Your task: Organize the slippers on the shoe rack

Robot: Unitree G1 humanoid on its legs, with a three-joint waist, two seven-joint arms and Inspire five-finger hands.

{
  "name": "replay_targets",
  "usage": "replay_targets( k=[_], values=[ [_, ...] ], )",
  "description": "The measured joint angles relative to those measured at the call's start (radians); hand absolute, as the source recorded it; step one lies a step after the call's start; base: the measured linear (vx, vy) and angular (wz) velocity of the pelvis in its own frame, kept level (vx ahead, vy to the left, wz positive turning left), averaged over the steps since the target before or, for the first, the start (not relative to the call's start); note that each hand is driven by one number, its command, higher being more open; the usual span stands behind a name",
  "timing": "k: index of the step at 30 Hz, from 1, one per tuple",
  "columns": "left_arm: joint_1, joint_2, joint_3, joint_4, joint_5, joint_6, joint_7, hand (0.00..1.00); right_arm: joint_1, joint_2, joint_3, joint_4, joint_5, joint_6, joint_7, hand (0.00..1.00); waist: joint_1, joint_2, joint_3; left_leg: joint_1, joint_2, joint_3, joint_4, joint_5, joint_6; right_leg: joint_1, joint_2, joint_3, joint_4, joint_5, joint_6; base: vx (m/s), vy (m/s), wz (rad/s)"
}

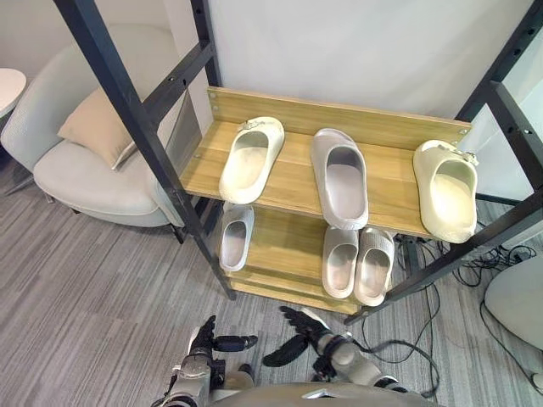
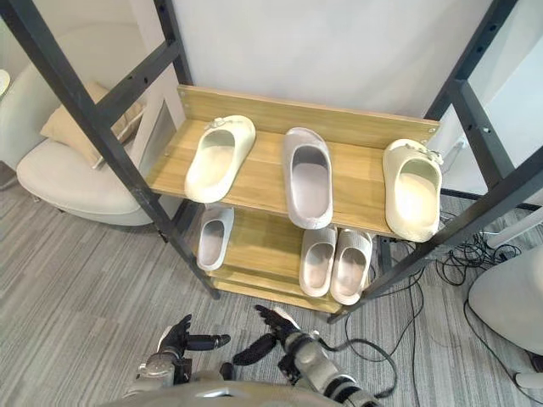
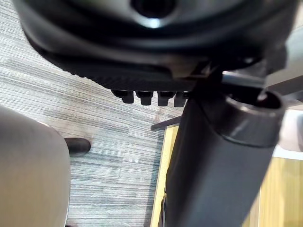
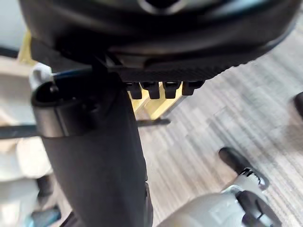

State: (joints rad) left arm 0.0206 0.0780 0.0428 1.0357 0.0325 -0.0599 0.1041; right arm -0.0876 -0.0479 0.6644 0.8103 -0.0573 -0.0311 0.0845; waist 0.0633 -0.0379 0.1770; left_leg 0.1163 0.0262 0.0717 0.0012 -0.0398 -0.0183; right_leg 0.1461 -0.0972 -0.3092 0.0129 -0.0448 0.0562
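A wooden shoe rack (image 1: pixel 297 182) with a black frame stands in front of me. Its top shelf holds a cream slipper (image 1: pixel 252 158) on the left, a grey slipper (image 1: pixel 340 178) in the middle and a second cream slipper (image 1: pixel 446 190) on the right. On the lower shelf lies one grey slipper (image 1: pixel 236 237) at the left, and a pair (image 1: pixel 340 261) (image 1: pixel 374 265) sits side by side at the right. My left hand (image 1: pixel 204 341) and right hand (image 1: pixel 305 326) hover low over the floor before the rack. Both are open with straight fingers (image 3: pixel 151 97) (image 4: pixel 161 89) and hold nothing.
A pale armchair (image 1: pixel 85 178) with a beige cushion (image 1: pixel 97 127) stands left of the rack. The edge of a round white table (image 1: pixel 7 85) shows at the far left. A tangle of cables (image 1: pixel 450 280) and a white rounded object (image 1: pixel 517 301) lie at the right.
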Motion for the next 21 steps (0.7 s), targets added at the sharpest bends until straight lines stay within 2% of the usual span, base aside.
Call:
replay_targets(
  k=[4, 7, 11, 13, 17, 21],
  values=[
    [-0.012, 0.009, 0.001, -0.003, 0.012, -0.005, 0.021, 1.00, -0.035, -0.015, 0.141, -0.183, 0.022, -0.002, 0.046, 1.00, 0.022, -0.023, 0.011, 0.000, -0.001, -0.014, 0.003, 0.000, 0.000, 0.010, 0.000, -0.011, -0.006, 0.001, -0.001, -0.01, -0.007, 0.09],
    [-0.018, 0.016, 0.001, -0.003, 0.012, -0.007, 0.026, 1.00, -0.077, -0.080, 0.226, -0.309, 0.024, -0.002, 0.067, 1.00, 0.039, -0.030, 0.011, -0.002, -0.004, -0.025, 0.003, 0.000, 0.000, 0.012, -0.002, -0.012, -0.007, 0.001, -0.001, -0.01, 0.003, 0.10],
    [-0.025, 0.015, 0.000, 0.006, 0.017, -0.012, 0.045, 1.00, -0.080, -0.169, 0.235, -0.544, 0.171, -0.008, 0.102, 1.00, 0.040, -0.031, 0.013, -0.008, -0.006, -0.030, 0.004, 0.000, 0.000, 0.010, -0.005, -0.008, -0.007, 0.001, -0.001, 0.00, 0.006, 0.04],
    [-0.026, 0.016, -0.006, 0.009, 0.020, -0.014, 0.047, 1.00, -0.081, -0.206, 0.229, -0.733, 0.238, -0.034, 0.102, 1.00, 0.036, -0.029, 0.014, -0.011, -0.004, -0.029, 0.008, -0.001, 0.000, 0.008, -0.004, 0.000, -0.007, 0.001, -0.001, 0.00, 0.000, 0.00],
    [-0.025, 0.025, -0.026, 0.009, 0.020, -0.018, 0.055, 1.00, -0.098, -0.217, 0.186, -0.956, 0.341, -0.105, 0.093, 1.00, 0.028, -0.026, 0.014, -0.009, 0.000, -0.021, 0.022, -0.008, -0.002, 0.008, -0.002, 0.020, -0.002, 0.001, -0.001, -0.02, 0.000, -0.06],
    [-0.015, 0.026, -0.028, 0.010, 0.020, -0.018, 0.065, 1.00, -0.092, -0.222, 0.108, -1.085, 0.405, -0.149, 0.064, 1.00, 0.013, -0.020, 0.010, 0.008, 0.003, 0.000, 0.022, -0.009, -0.002, 0.012, -0.002, 0.043, 0.004, 0.002, 0.000, -0.03, 0.010, -0.16]
  ],
)
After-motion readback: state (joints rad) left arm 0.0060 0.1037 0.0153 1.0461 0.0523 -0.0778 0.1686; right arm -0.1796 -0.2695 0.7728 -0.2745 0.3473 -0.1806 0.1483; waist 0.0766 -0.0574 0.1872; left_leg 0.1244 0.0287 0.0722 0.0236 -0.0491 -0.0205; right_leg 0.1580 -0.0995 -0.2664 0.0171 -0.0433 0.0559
